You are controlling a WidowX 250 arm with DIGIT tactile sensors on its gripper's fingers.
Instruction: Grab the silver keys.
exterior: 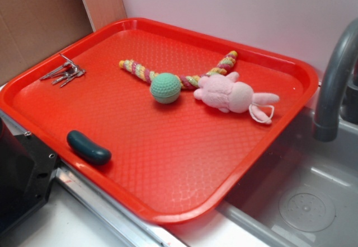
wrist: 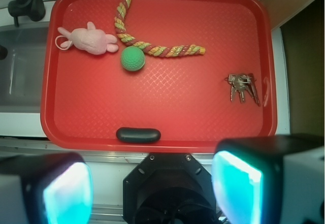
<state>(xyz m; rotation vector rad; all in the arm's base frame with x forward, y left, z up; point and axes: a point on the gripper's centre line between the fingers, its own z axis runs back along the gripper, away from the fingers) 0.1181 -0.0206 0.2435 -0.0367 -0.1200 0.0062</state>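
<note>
The silver keys [exterior: 64,72] lie flat on the red tray [exterior: 184,163] near its far left corner; in the wrist view the keys [wrist: 242,86] are at the tray's right side, fanned from a ring. My gripper [wrist: 152,188] is open and empty, its two pads [wrist: 237,188] wide apart at the bottom of the wrist view. It hangs high above the robot base, short of the tray's near edge and far from the keys. In the exterior view only the dark robot base [exterior: 22,174] shows at lower left.
On the tray lie a dark green pickle toy [exterior: 88,147], a green ball [exterior: 165,87], a striped rope toy [exterior: 184,73] and a pink plush rabbit [exterior: 232,94]. A grey faucet [exterior: 335,79] and sink [exterior: 302,202] stand to the right. A cardboard wall [exterior: 39,17] stands behind the keys.
</note>
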